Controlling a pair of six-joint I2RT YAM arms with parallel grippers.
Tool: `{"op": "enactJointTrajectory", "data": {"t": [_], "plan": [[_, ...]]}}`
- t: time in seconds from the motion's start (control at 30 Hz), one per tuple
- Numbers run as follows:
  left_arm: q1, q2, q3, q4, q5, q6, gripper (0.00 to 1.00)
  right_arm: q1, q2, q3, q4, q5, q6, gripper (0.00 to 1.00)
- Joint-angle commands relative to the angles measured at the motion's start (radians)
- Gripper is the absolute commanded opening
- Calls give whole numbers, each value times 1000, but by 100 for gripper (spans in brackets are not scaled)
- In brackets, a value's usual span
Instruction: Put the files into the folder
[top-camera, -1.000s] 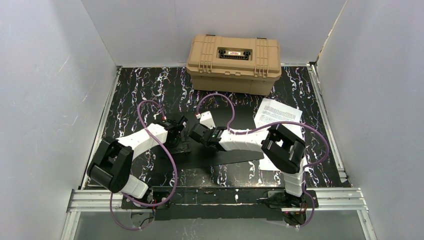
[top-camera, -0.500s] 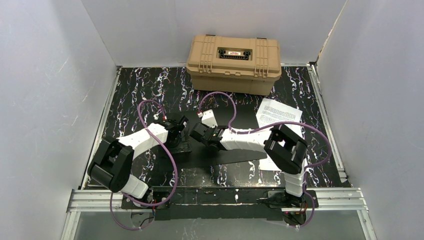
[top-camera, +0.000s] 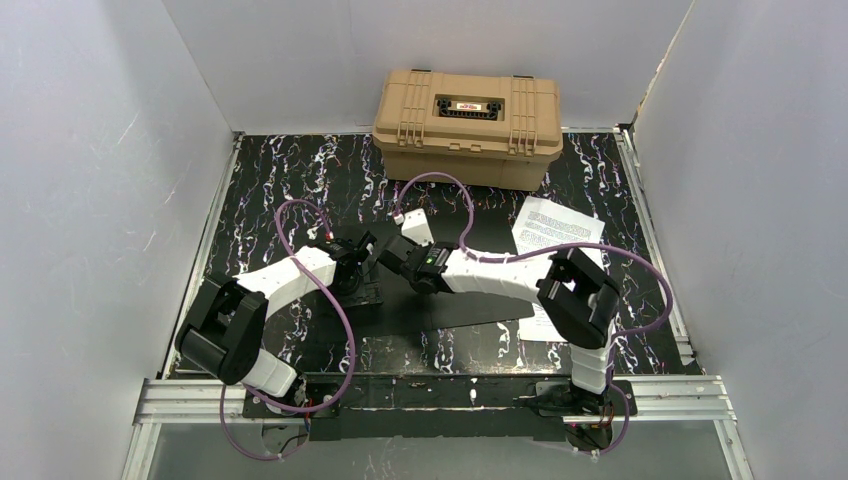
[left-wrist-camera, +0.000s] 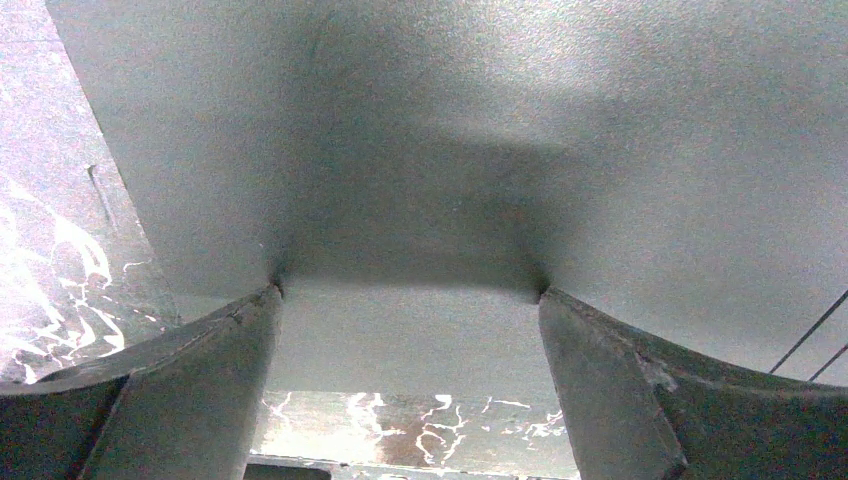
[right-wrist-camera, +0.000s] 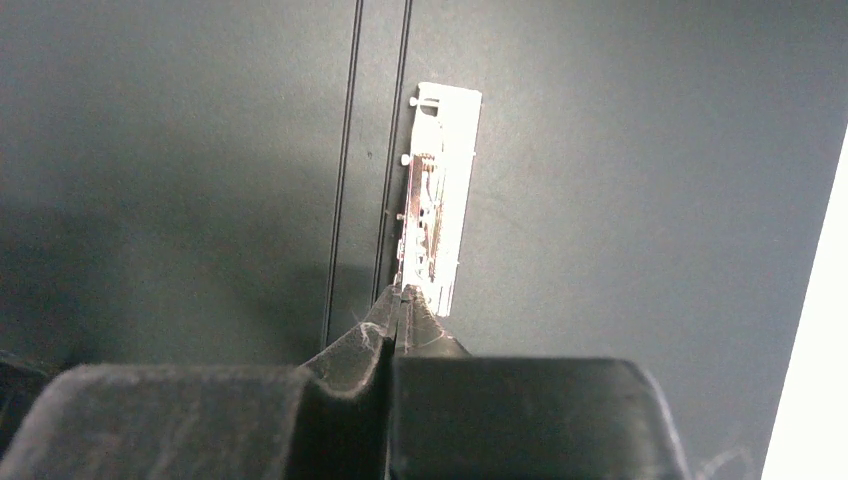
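Observation:
The folder (top-camera: 470, 308) lies open on the table's middle, black inside up. In the right wrist view its black inside (right-wrist-camera: 620, 200) fills the frame, with a bright metal clip (right-wrist-camera: 440, 190) beside the fold lines. My right gripper (top-camera: 393, 258) is shut and holds the end of the clip's lever, its tips (right-wrist-camera: 402, 293) just at the clip's near end. My left gripper (top-camera: 368, 247) stands open at the folder's left part; in its wrist view the wide-apart fingers (left-wrist-camera: 410, 295) flank the folder's grey-looking sheet (left-wrist-camera: 450, 150). The files (top-camera: 557, 232), white printed sheets, lie to the right, partly under the right arm.
A tan plastic hard case (top-camera: 467, 125) stands closed at the back middle. White walls enclose the black marbled table (top-camera: 290, 180) on three sides. Purple cables loop above both arms. A metal rail (top-camera: 200, 395) runs along the near edge.
My right arm has risen a little, keeping its shut gripper over the folder's inside. The left arm has stayed where it was.

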Motion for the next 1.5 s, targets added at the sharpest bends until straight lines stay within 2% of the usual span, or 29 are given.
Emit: {"op": "enactJointTrajectory", "data": {"t": [0.0,0.23,0.47,0.6,0.73,1.13,1.47], "plan": [[0,2,-2,-42,-27,-5,98,-21,-45,35,-86,11,-18,1],[0,-6,-8,-44,-31,-5,98,-43,-135,42,-67,-13,-27,1],[0,-16,-9,-45,-33,-8,98,-88,-247,-41,-21,-64,-17,7],[0,-33,-4,-45,-27,-8,98,-135,-297,-136,39,-150,9,1],[0,-63,2,-56,-30,-11,98,-202,-328,-236,140,-311,51,1],[0,-191,50,-116,-35,-3,98,-306,-254,-355,385,-716,178,1],[1,-359,178,-227,-72,46,98,-328,-180,-347,477,-815,237,1]]}}
